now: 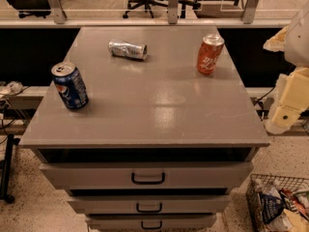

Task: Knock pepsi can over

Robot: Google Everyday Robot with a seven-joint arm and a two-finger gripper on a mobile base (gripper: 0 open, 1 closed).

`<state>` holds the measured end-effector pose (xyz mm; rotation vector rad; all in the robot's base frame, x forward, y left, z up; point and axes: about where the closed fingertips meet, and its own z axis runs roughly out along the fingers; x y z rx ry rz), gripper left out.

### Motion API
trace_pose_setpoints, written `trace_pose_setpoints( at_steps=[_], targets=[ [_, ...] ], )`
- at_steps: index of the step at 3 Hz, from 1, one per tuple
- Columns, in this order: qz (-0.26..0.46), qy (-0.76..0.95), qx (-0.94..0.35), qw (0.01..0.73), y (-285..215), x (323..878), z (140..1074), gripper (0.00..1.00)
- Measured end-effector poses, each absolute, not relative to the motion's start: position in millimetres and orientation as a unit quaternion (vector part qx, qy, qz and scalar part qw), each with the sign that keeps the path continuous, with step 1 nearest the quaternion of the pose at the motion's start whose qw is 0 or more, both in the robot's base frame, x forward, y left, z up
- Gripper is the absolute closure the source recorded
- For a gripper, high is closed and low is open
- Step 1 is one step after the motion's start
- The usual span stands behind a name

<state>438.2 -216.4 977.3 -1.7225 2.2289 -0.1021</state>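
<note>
basket (252, 197) held wrappers; desk (159, 110) bore three cans, one pepsi can (70, 86); end effector (284, 114) far right, open.

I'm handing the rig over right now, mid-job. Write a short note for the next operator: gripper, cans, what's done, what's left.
Gripper: at the right edge of the view, off the cabinet's right side, far from every can.
Pepsi can: upright near the left edge of the cabinet top.
Also there: orange can upright at back right; crushed silver can lying at back middle.
Done: nothing, the pepsi can is not yet knocked over.
Left: bring the gripper across to the left side and tip it.
</note>
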Motion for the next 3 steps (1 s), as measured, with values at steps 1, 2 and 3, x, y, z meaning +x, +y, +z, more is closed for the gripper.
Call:
trace_pose_setpoints(
  at_steps=[1, 2, 3],
  targets=[
    [-0.036, 0.780, -0.603, 0.161, -216, 438, 977, 0.00],
    [0.000, 0.770, -0.609, 0.189, -180, 448, 963, 0.00],
    [0.066, 0.746, -0.620, 0.235, -107, 463, 943, 0.00]
  ],
)
